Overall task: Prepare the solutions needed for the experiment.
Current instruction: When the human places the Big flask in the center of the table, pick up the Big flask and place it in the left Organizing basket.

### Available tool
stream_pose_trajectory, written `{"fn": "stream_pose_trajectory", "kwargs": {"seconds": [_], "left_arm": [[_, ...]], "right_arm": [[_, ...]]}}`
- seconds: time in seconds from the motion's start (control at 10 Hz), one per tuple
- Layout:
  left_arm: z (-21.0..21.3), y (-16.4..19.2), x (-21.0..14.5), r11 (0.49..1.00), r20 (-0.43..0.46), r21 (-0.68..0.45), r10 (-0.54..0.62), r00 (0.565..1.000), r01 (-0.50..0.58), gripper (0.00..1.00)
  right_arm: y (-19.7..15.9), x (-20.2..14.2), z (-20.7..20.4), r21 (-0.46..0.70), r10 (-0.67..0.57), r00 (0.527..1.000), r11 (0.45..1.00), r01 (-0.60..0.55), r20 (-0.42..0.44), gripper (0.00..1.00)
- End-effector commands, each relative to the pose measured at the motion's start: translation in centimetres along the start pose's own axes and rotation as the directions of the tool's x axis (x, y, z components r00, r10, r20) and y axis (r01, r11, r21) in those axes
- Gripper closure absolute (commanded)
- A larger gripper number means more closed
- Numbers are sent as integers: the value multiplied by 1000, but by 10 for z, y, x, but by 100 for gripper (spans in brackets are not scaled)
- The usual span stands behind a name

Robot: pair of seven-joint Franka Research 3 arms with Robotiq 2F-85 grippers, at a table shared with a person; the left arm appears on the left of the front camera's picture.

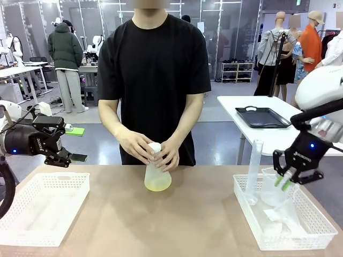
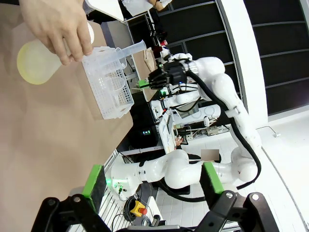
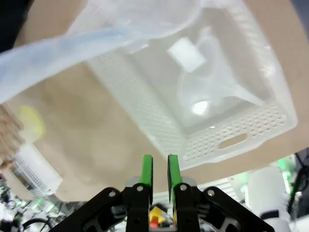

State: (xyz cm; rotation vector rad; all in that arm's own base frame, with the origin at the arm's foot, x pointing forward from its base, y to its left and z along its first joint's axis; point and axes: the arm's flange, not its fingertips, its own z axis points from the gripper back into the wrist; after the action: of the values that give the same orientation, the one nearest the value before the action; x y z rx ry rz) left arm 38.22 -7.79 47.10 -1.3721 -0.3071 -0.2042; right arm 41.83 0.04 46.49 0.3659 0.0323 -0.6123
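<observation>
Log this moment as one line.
person's hands: holding frosted conical flask of pale yellow solution | left claw: open, above white mesh basket | right claw: narrow, at clear beaker, grip unclear

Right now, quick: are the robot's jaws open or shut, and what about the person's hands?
Left gripper: jaws open, empty.
Right gripper: jaws nearly shut, nothing between them.
Person's hands: both on the flask.

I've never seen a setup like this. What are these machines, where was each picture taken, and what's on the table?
A left arm and a right arm, both robots, share a table with a person. One picture looks across the table; the others come from cameras on each wrist. The person holds a flask with a little pale yellow liquid. The left gripper is open near the left basket. The right gripper, nearly shut, hovers over the right basket, which contains a beaker and cylinder.
</observation>
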Motion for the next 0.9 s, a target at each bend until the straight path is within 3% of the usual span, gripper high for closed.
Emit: {"fn": "stream_pose_trajectory", "kwargs": {"seconds": [0.0,0.1,0.3,0.4,0.5,0.6,0.7,0.8], "left_arm": [[-1,-2,1,1000,11,-26,9,1000,-8,0],[-1,-2,1,1000,11,-26,9,1000,-8,0],[-1,-2,1,1000,11,-26,9,1000,-8,0],[-1,-2,1,1000,11,-26,9,1000,-8,0],[-1,-2,1,1000,11,-26,9,1000,-8,0],[-1,-2,1,1000,11,-26,9,1000,-8,0],[-1,-2,1,1000,11,-26,9,1000,-8,0],[-1,-2,1,1000,11,-26,9,1000,-8,0]], "right_arm": [[-1,-31,9,204,113,992,971,-124,62,81],[3,-41,17,319,165,983,930,-181,77,81],[7,-58,30,546,274,960,795,-264,65,81],[7,-66,34,595,314,943,739,-317,113,77],[3,-71,38,676,373,923,656,-335,95,61],[0,-70,38,687,391,915,636,-350,104,57],[-2,-70,37,726,459,885,582,-367,80,41],[-3,-69,35,737,481,875,570,-363,59,37]]}}
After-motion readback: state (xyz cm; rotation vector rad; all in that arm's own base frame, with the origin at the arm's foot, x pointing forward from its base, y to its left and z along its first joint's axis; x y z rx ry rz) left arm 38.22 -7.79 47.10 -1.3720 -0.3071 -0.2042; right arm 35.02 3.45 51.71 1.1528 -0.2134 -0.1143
